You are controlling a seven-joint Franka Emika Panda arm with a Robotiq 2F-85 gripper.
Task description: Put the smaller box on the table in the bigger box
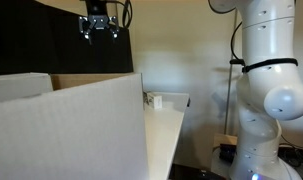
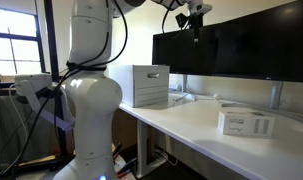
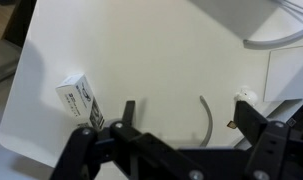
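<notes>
The black gripper (image 3: 186,118) hangs spread wide and empty; the small white cardboard box (image 3: 79,100) lies at the frame's left, its long side slanting down-right

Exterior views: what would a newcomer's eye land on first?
The bulky white robot arm dominates an exterior view, its open gripper hanging high above the table. The bigger box fills the foreground of an exterior view. The smaller box sits on the table near its edge.
</notes>
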